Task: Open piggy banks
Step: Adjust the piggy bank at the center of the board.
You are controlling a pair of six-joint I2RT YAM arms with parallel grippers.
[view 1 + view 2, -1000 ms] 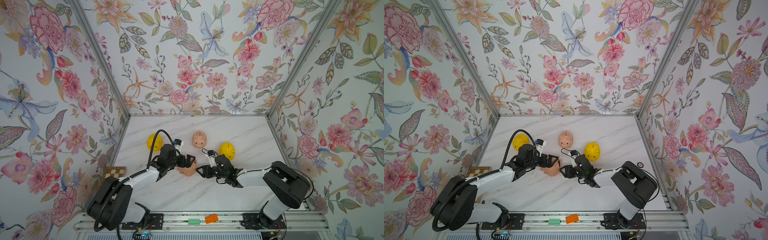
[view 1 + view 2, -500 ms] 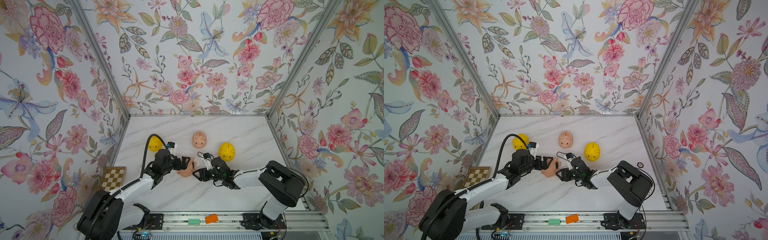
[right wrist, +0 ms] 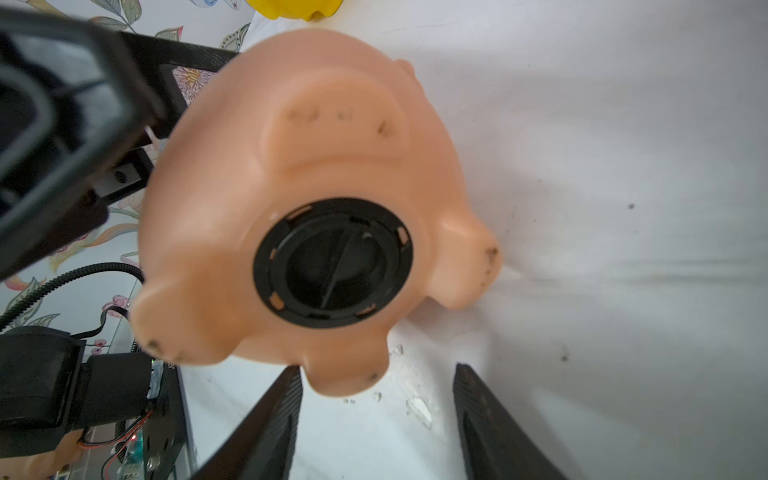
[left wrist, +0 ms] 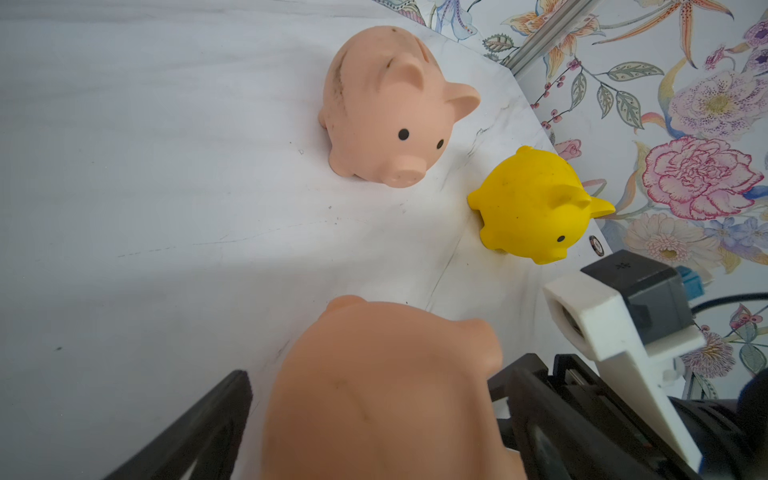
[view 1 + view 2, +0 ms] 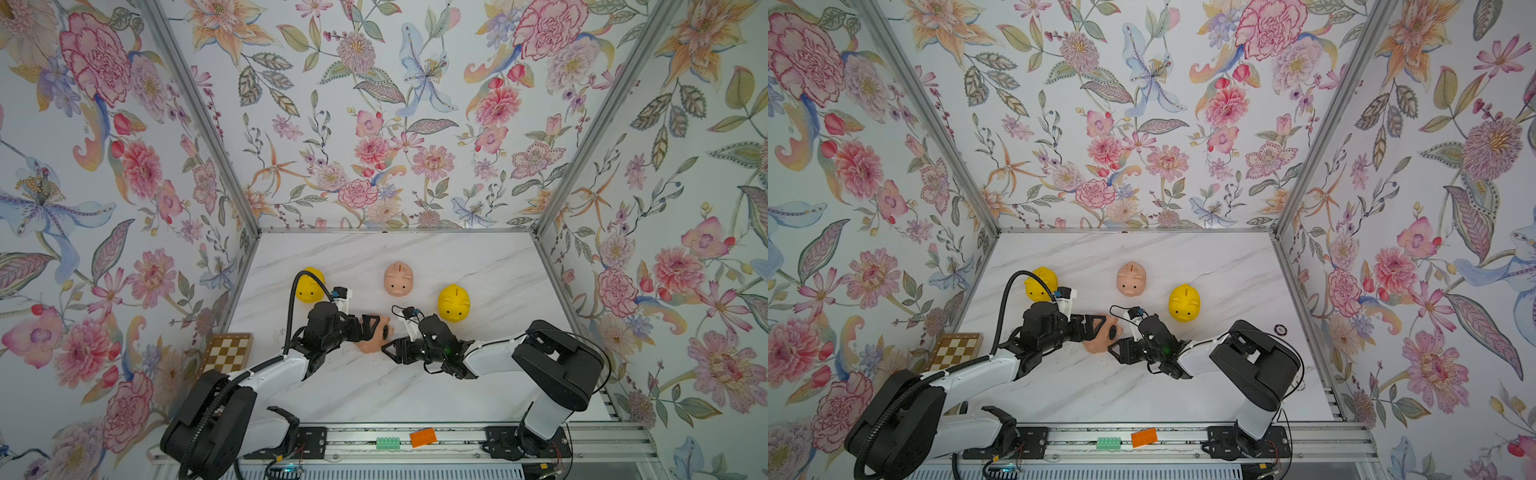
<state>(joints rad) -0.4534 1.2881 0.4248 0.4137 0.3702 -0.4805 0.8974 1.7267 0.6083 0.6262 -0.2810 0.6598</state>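
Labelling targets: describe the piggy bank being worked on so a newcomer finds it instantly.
On the white marble table, look between the two black grippers near the front. The peach-pink plastic piggy bank there is held in the left gripper. Unlike the three upright pigs behind, it is tipped over, its round black bottom plug facing the open right gripper.

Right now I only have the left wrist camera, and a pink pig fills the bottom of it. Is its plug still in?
Observer: Yes, the black plug is seated in the pink piggy bank's belly.
Operator: Is the other arm on it?
Observer: No, the right gripper faces that belly, jaws apart and empty.
Operator: Any pigs I can't see?
Observer: One: a second yellow piggy bank stands upright behind your camera.
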